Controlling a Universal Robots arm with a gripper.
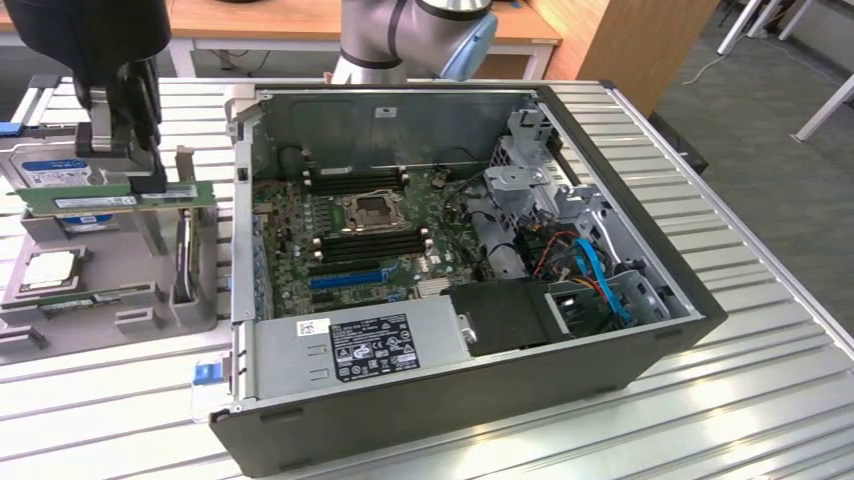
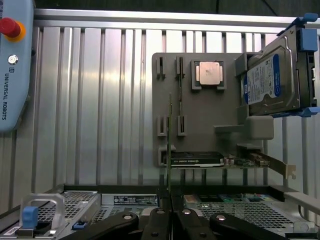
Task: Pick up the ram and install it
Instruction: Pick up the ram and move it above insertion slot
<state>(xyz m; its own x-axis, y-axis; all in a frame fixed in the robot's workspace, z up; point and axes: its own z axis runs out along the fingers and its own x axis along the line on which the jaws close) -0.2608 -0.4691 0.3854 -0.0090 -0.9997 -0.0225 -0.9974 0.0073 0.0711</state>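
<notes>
In the exterior view, the black gripper (image 1: pixel 123 183) hangs at the exterior view's left, beside the open computer case (image 1: pixel 641 330) and above a gray parts holder (image 1: pixel 147 320). Its fingers are pressed together on the ram (image 1: pixel 180 194), which they pinch from both flat sides. The green stick lies level, with its long edge along the holder, and I cannot tell if it touches the holder or is lifted from it. A hard drive (image 1: pixel 54 170) with a blue label stands just behind the ram, and a processor chip (image 1: pixel 51 268) lies flat on the holder. Inside the case, the motherboard (image 1: pixel 400 265) shows a processor socket (image 1: pixel 370 210) between black memory slots (image 1: pixel 378 245), and a power supply (image 1: pixel 354 345) sits at the near wall. In the wrist view, the gripper (image 2: pixel 170 214) holds the ram (image 2: pixel 169 150) edge-on, so it looks like a thin line over the gray parts holder (image 2: pixel 200 125). The processor chip (image 2: pixel 210 74), the hard drive (image 2: pixel 270 80) and a black expansion card (image 2: pixel 197 160) rest on the holder. A teach pendant (image 2: pixel 12 75) with a red button lies on the ribbed metal table (image 2: pixel 100 100).
</notes>
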